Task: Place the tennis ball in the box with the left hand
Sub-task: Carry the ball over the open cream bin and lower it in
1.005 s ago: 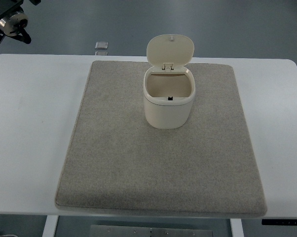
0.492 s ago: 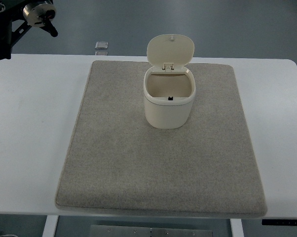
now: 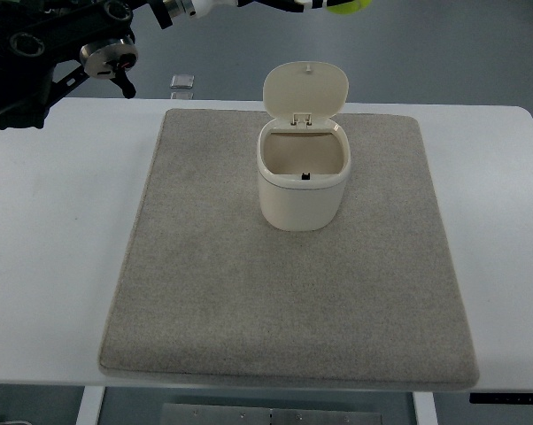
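Your tennis ball (image 3: 350, 5) is a yellow-green sliver at the top edge, mostly cropped, beyond the open cream box (image 3: 303, 181). The left hand (image 3: 289, 3) is cropped; finger state unclear.

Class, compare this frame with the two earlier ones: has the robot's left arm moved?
Yes. The left arm has swung in from the top-left corner, rightward along the top edge toward the open box, with the tennis ball now showing above the box's lid.

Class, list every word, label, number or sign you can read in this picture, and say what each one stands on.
None can be read. The cream plastic box with its open lid, the grey felt mat and the white table carry no print. The small grey square object beyond the table is too small to read.
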